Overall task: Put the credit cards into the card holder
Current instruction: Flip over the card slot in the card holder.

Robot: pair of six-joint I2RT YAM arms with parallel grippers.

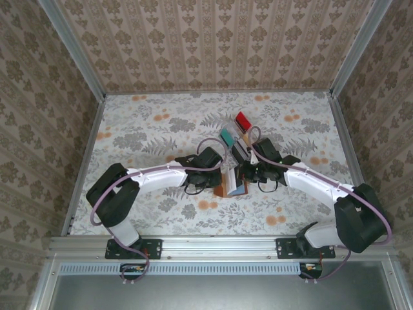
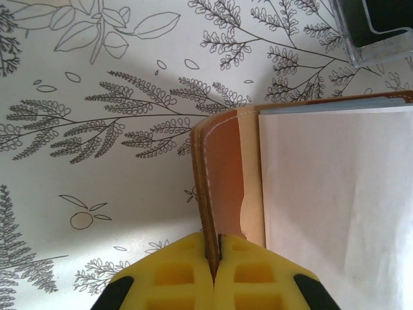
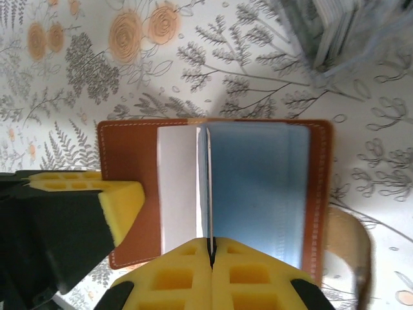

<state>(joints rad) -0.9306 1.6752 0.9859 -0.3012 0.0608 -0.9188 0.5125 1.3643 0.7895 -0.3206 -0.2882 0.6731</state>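
- Top external view: the brown card holder [image 1: 222,188] lies open in the middle of the flowery table [image 1: 148,129]. A clear rack [image 1: 235,132] of coloured pieces sits near it at 12 o'clock.
- Left wrist view: the left gripper [image 2: 216,248] is pinched tight on the holder's brown edge, at 6 o'clock in the picture.
- Right wrist view: the right gripper [image 3: 211,248] squeezes a thin credit card [image 3: 208,187]. It stands on its edge inside the holder, between a white part [image 3: 177,187] and a light blue part [image 3: 251,187].
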